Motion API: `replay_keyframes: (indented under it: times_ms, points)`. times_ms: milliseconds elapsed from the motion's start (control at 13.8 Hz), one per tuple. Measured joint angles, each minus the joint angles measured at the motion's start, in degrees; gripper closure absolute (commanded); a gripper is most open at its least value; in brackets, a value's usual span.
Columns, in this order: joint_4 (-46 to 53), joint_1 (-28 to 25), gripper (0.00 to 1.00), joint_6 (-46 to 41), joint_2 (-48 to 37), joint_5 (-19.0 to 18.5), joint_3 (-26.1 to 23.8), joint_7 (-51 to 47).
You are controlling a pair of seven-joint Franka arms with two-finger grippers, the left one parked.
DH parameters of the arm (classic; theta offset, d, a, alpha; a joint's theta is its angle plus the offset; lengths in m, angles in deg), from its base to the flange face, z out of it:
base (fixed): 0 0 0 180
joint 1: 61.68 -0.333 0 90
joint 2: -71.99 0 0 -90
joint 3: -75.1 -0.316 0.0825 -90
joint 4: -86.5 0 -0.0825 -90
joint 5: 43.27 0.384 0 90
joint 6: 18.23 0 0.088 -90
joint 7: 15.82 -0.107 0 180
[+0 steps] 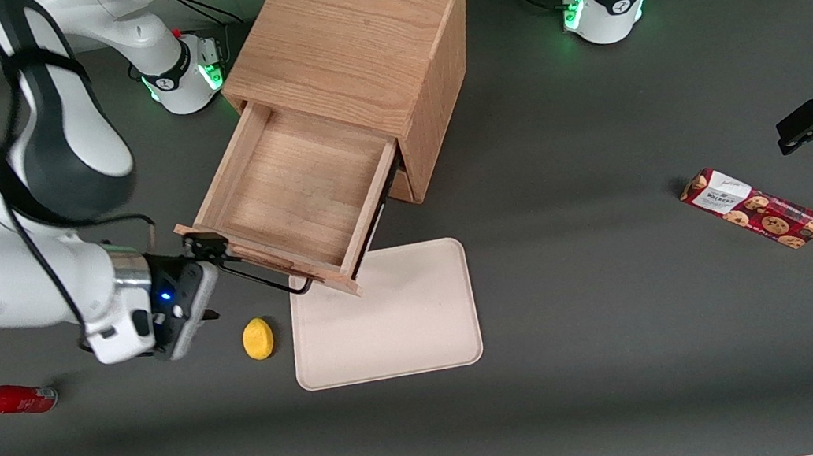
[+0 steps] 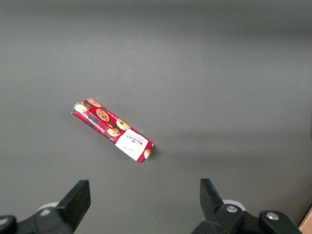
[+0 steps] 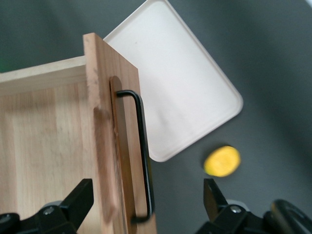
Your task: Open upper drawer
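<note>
The light-oak cabinet (image 1: pixel 348 37) stands at the back of the table. Its upper drawer (image 1: pixel 297 187) is pulled far out, and its empty wooden inside shows. The drawer's black bar handle (image 1: pixel 267 279) runs along the flat front. My right gripper (image 1: pixel 211 281) is open at the end of the handle toward the working arm's end of the table. In the right wrist view the drawer (image 3: pixel 48 136) and its handle (image 3: pixel 143 146) lie between the spread fingers of the gripper (image 3: pixel 146 202), touching neither. The lower drawer is mostly hidden under the upper one.
A beige tray (image 1: pixel 387 318) lies on the table in front of the drawer, partly under its front; it also shows in the right wrist view (image 3: pixel 180 92). A yellow lemon (image 1: pixel 257 338) sits beside it. A red bottle (image 1: pixel 5 400) lies toward the working arm's end. A cookie box (image 1: pixel 754 207) lies toward the parked arm's end.
</note>
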Motion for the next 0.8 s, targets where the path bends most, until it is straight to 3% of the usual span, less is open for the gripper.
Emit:
replay_keyframes:
  times_ms: [145,289,579,796]
  points:
    - [-0.1,0.1,0.0,-1.0,-2.8,-3.4,0.5,2.4]
    - [-1.0,0.2,0.0,-4.8,-5.4,-4.0,2.1,-2.5]
    - [-7.6,0.5,0.0,-6.8,-12.0,-5.4,3.2,-28.9]
    - [-17.9,0.4,0.0,-2.3,-19.9,-12.6,3.3,-43.2]
